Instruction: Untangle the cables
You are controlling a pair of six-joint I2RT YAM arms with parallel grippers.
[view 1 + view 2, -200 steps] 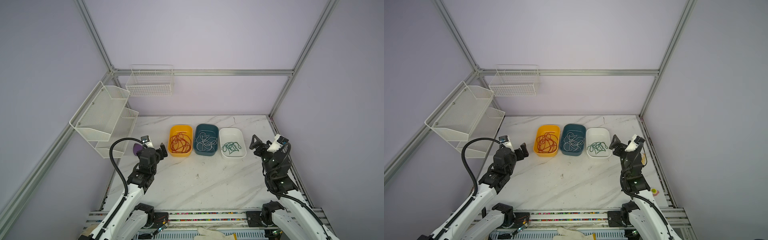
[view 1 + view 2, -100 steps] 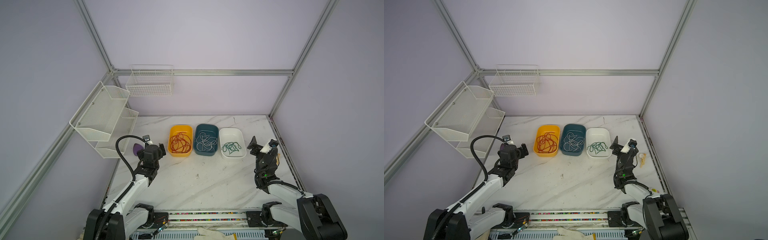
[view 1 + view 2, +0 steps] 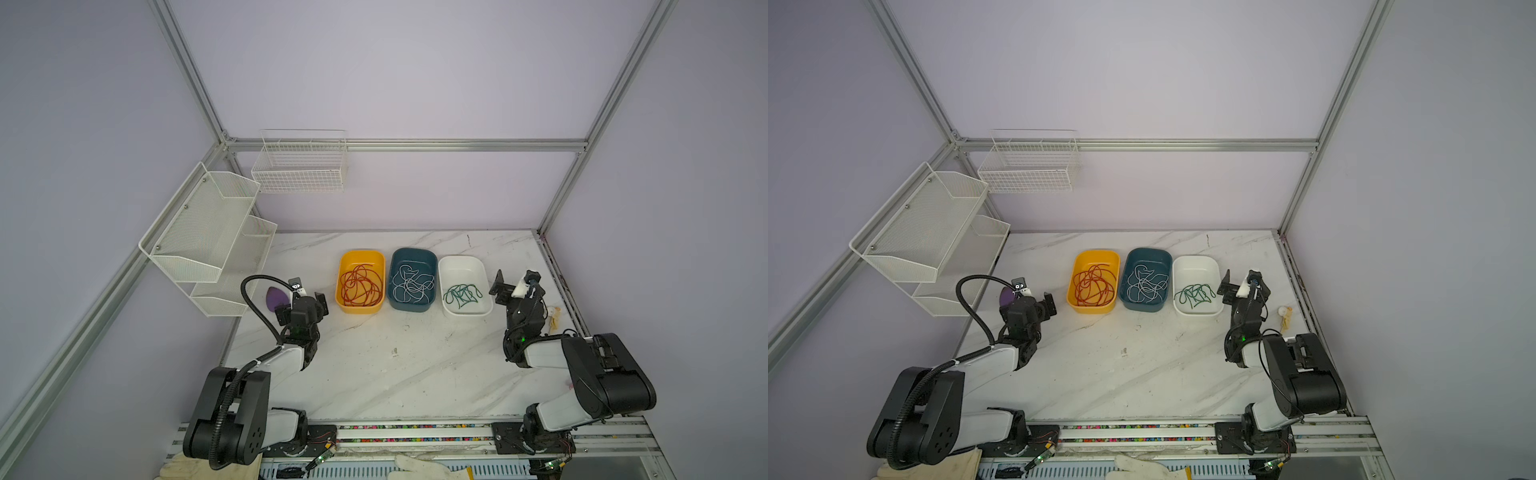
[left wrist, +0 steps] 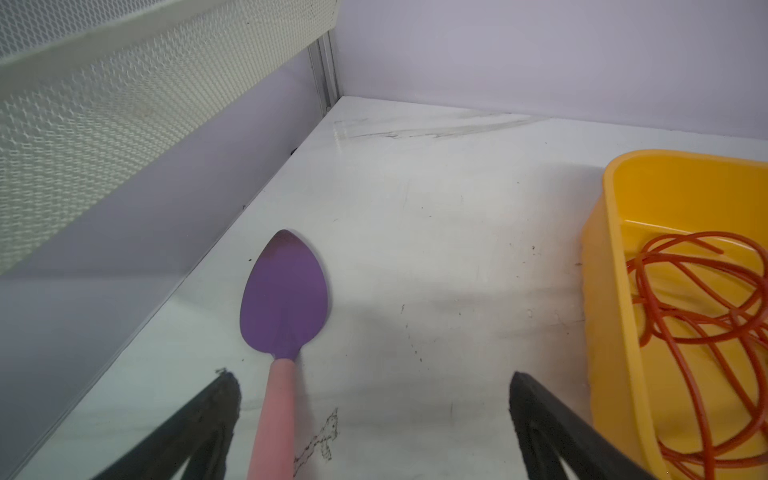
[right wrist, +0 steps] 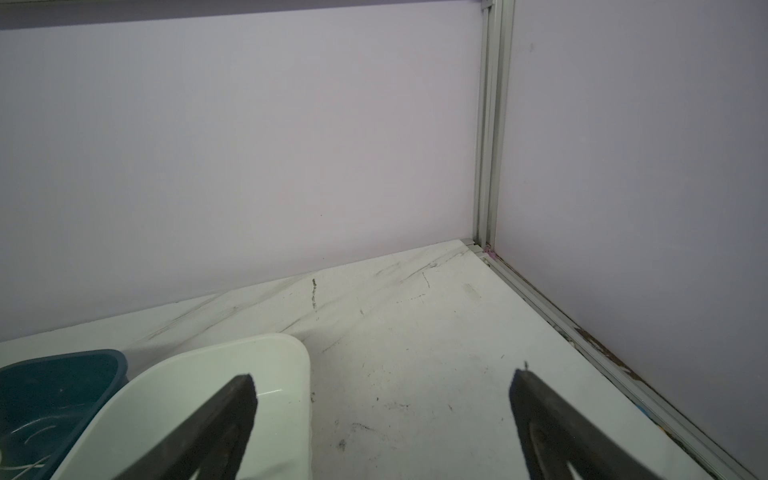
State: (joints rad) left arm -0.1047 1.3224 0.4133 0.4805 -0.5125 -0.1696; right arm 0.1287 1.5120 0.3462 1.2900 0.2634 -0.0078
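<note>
Cables (image 3: 360, 286) lay by colour in three trays on the counter (image 3: 374, 365): red in the yellow tray (image 3: 360, 254), white in the teal tray (image 3: 414, 252), green in the white tray (image 3: 461, 260). The left gripper (image 4: 372, 380) stood wide and empty, with the yellow tray just beside it and a purple spatula (image 4: 284, 299) lying ahead between its fingers. The right gripper (image 5: 382, 377) gaped too, holding nothing, with the white tray just beside it.

No lettering, label or number can be read anywhere.
</note>
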